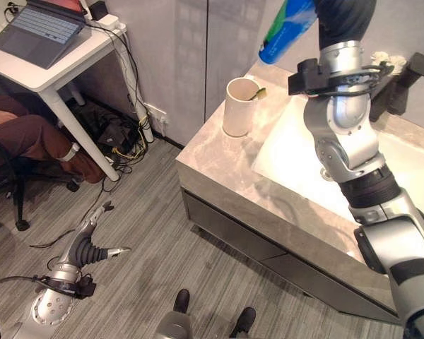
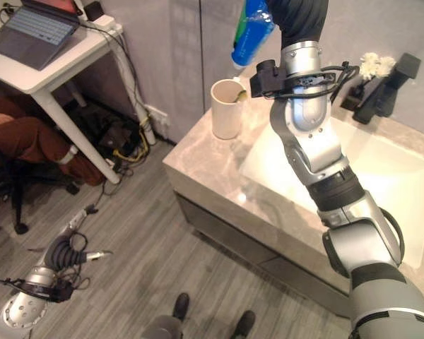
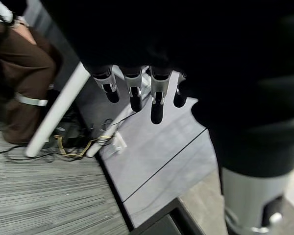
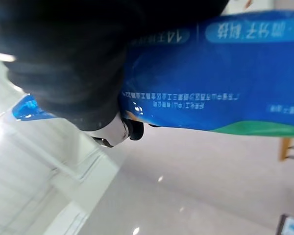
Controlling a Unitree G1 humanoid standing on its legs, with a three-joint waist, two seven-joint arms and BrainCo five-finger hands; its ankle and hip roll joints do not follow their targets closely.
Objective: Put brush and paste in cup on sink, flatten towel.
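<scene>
The right hand (image 4: 73,73) is raised above the back of the sink counter (image 1: 219,159), its fingers clamped on the blue toothpaste tube (image 1: 286,32). The tube's long axis slants, its lower end pointing down and toward the robot's left, at the cream cup (image 1: 239,106). The cup stands upright on the counter's far left corner, just beside the basin (image 1: 297,169), with something pale green, probably the brush head (image 1: 260,92), poking over its rim. So the cup lies below and to the left of the tube's lower end, well apart; the coming move likely calls for bringing that end over the mouth and lowering along the slant. The left hand (image 1: 92,240) is held out at about counter height, fingers straight and apart, far from the cup. A white desk (image 1: 53,74) carrying a laptop (image 1: 39,32) stands at the far left.
</scene>
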